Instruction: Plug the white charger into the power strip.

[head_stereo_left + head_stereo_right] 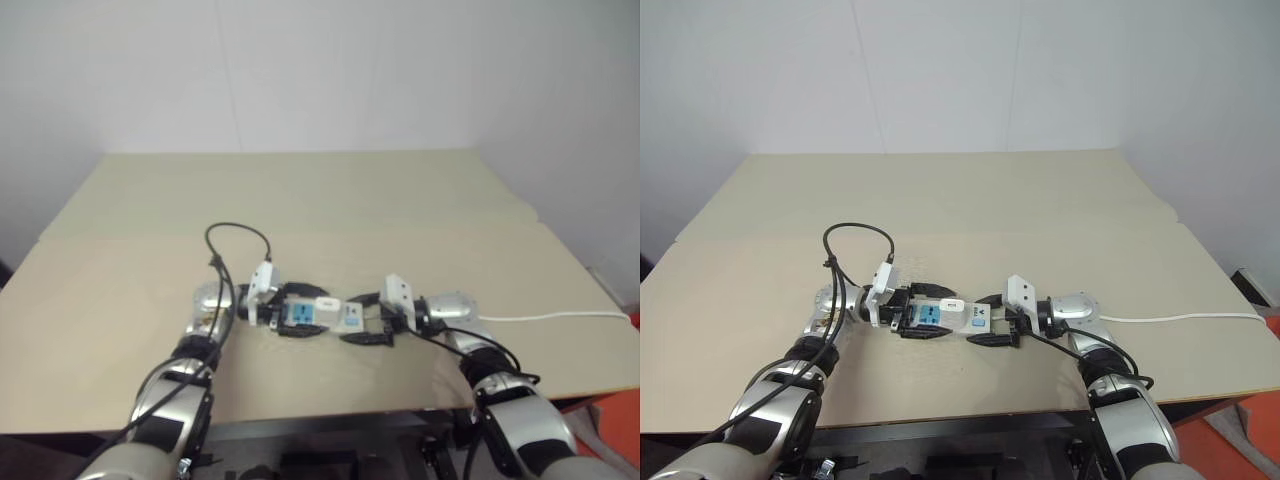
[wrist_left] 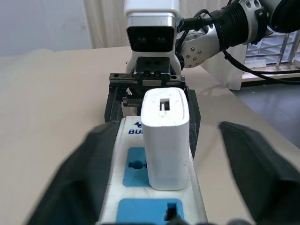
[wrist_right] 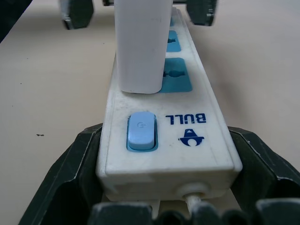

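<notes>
Tabletop [image 1: 330,190]; charger [image 2: 165,136] between open left gripper [image 2: 168,187]

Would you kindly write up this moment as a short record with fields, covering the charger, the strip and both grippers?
white charger: standing upright in the power strip, in the socket nearest the switch end
power strip: lying flat on the table, thin cord leading off to the robot's right
left gripper: fingers open, either side of the charger, not touching it
right gripper: fingers closed on the strip's switch end, bracing it
task state: charger appears plugged in and released
</notes>
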